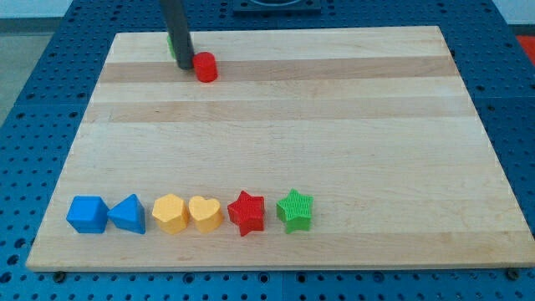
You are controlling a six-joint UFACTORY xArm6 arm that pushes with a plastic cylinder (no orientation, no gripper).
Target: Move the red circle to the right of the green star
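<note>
My tip [185,68], a bare rod with no gripper, stands upright just left of the red circle [206,66] at the desk's [276,125] top edge.

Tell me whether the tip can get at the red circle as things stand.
Probably yes. My tip sits right beside the red circle, on its left in the view, with nothing between them. A green block shows partly behind the rod. The green star lies far off, near the view's bottom.
</note>
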